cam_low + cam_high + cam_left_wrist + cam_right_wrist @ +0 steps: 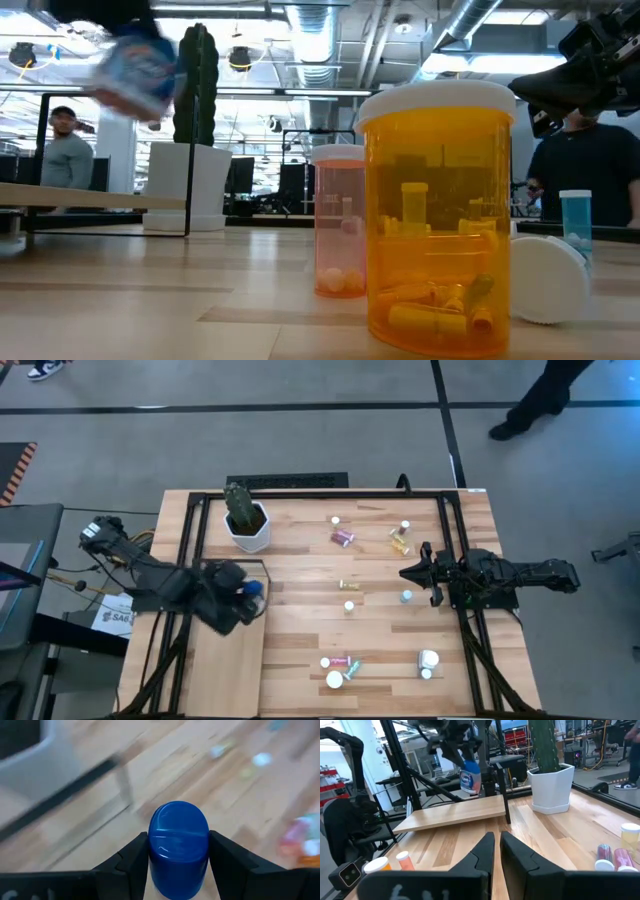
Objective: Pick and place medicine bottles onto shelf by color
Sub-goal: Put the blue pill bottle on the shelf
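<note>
Presently left tool (250, 592) clamped on blue bottle (178, 845), held in air above pale shelf (455, 814) at bench's left side, near white plant pot (248, 532). Right tool (408, 573) fingers together, empty, waiting at bench's right side. Other bottles scattered over bench (300, 610): pink one (344, 538) near far edge, amber one (438, 215) close to low camera.
</note>
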`<state>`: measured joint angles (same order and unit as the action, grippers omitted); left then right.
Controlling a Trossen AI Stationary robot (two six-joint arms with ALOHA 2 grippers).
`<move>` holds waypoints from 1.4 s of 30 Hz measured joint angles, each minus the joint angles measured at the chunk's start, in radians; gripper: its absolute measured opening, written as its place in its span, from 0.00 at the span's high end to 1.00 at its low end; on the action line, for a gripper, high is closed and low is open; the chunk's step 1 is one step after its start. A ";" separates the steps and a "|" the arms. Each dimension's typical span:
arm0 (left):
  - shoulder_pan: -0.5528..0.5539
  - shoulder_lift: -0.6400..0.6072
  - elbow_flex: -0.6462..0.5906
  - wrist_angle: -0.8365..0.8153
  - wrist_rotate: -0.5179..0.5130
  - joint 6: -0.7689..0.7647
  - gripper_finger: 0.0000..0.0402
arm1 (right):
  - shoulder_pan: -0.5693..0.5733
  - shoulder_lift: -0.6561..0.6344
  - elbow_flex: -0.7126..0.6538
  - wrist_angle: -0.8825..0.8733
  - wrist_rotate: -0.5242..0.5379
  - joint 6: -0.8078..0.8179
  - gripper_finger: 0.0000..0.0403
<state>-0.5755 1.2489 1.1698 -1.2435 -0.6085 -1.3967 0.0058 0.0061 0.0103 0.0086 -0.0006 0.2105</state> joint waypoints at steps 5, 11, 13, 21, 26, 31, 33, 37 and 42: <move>-0.084 0.027 -0.023 -0.209 0.005 -0.315 0.62 | 0.000 0.000 0.000 0.000 0.000 0.000 0.86; -0.136 0.028 -0.146 -0.231 0.023 -0.588 0.62 | 0.000 0.000 0.000 0.000 0.000 0.000 0.86; -0.146 0.028 -0.194 -0.228 0.022 -0.668 0.62 | 0.000 0.000 0.000 0.000 0.000 0.000 0.86; -0.158 0.027 -0.315 -0.210 0.005 -0.826 0.62 | 0.000 0.000 0.000 0.000 0.000 0.000 0.86; -0.140 0.027 -0.322 -0.221 0.001 -0.826 0.62 | 0.000 0.000 0.000 0.000 0.000 0.000 0.86; -0.145 0.027 -0.322 -0.213 0.012 -0.825 0.62 | 0.000 0.000 0.000 0.000 0.000 0.000 0.86; -0.155 0.027 -0.318 -0.211 0.023 -0.824 0.62 | 0.000 0.000 0.000 0.000 0.000 0.000 0.86; -0.172 0.024 -0.312 -0.213 0.054 -0.823 0.62 | 0.000 0.000 0.000 0.000 0.000 0.000 0.86; -0.186 0.022 -0.311 -0.225 0.095 -0.824 0.62 | 0.000 0.000 0.000 0.000 0.000 0.000 0.86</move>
<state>-0.7616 1.2712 0.8585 -1.4687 -0.5133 -2.2206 0.0055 0.0060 0.0103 0.0086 -0.0006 0.2107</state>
